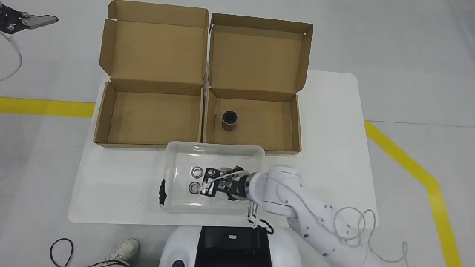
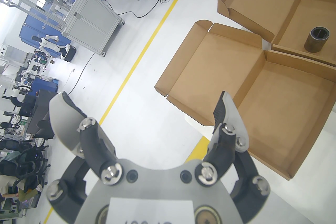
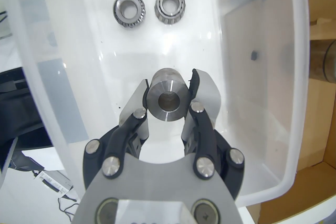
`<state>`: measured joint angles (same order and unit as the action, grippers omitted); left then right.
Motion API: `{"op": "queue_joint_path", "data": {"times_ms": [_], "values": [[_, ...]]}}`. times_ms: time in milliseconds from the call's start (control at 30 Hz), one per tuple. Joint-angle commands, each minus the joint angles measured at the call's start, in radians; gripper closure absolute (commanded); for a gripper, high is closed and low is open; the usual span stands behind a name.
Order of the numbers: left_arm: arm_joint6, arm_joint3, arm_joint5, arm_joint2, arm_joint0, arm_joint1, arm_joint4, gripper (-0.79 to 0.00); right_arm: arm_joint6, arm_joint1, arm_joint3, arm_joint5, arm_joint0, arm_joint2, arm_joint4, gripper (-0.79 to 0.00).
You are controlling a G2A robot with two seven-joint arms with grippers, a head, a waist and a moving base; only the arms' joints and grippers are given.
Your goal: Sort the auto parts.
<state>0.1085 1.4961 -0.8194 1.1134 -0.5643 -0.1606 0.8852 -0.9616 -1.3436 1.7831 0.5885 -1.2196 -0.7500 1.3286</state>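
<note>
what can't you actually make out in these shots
- Top view: steel bushing, mostly covered by the right gripper gripping it.
- Right wrist view: whether the bushing touches the clear bin's floor; its own body hides that.
- Right wrist view: dark sleeve, cut off by the edge.
- Top view: black item beside the bin, too small to identify.

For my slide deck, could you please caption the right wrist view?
Right tool shut on a steel sleeve inside the clear bin, near two bearings.
</note>
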Motion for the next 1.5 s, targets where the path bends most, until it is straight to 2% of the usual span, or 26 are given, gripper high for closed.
{"op": "queue_joint_path", "data": {"times_ms": [0,267,433,567,800,1067,1267,1467], "values": [[0.000,0.000,0.000,0.000,0.000,0.000,0.000,-0.785,0.027,0.000,0.009,0.020,0.002,0.003,-0.026,0.000],[0.000,0.000,0.000,0.000,0.000,0.000,0.000,-0.785,0.221,-0.022,-0.009,0.093,0.067,0.057,-0.167,0.000],[0.000,0.000,0.000,0.000,0.000,0.000,0.000,-0.785,0.309,-0.049,-0.035,0.103,0.147,0.113,-0.210,0.000],[0.000,0.000,0.000,0.000,0.000,0.000,0.000,-0.785,0.376,-0.060,-0.037,0.106,0.192,0.104,-0.256,0.000],[0.000,0.000,0.000,0.000,0.000,0.000,0.000,-0.785,0.428,-0.041,0.017,0.110,0.194,-0.007,-0.305,0.000],[0.000,0.000,0.000,0.000,0.000,0.000,0.000,-0.785,0.505,-0.002,0.130,0.164,0.118,-0.180,-0.352,0.000],[0.000,0.000,0.000,0.000,0.000,0.000,0.000,-0.785,0.549,0.022,0.220,0.161,0.057,-0.301,-0.379,0.000],[0.000,0.000,0.000,0.000,0.000,0.000,0.000,-0.785,0.614,0.034,0.250,0.178,0.035,-0.377,-0.442,0.000]]}}
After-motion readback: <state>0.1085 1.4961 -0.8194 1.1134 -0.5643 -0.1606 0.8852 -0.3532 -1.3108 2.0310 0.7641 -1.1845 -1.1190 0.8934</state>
